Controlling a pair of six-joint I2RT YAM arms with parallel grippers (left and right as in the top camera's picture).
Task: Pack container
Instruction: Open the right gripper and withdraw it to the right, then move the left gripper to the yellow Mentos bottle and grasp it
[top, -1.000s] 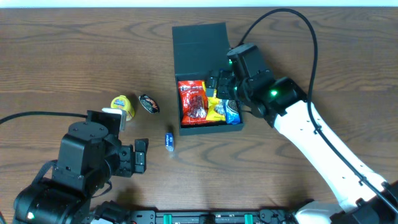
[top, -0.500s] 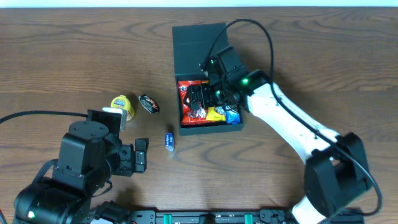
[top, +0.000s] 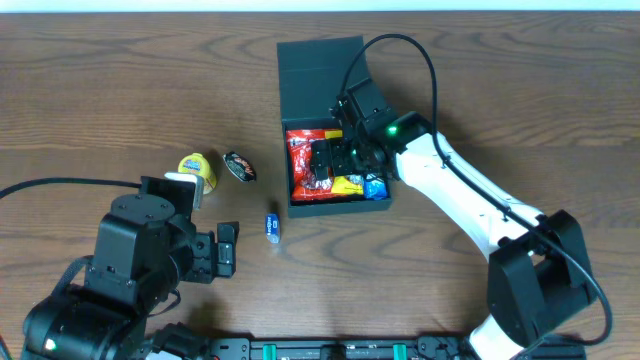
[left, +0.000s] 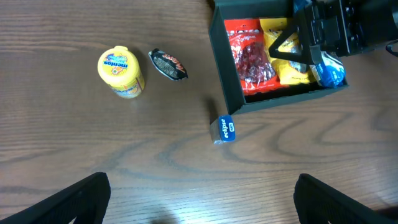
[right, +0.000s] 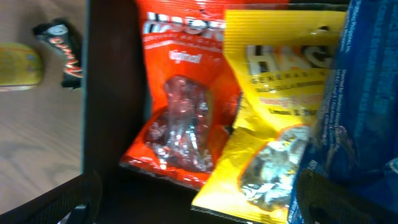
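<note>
The container is a dark teal box with its lid flap open toward the back; it also shows in the left wrist view and the right wrist view. Inside lie a red packet, a yellow packet and a blue packet. My right gripper hovers open and empty over the box interior. My left gripper is open and empty above bare table, near the front left.
A yellow Mentos tub, a dark candy bar and a small blue Eclipse pack lie on the wood table left of the box.
My right gripper moved down from above the back part of the box toward the packets inside. The left arm and the loose items have not moved.
</note>
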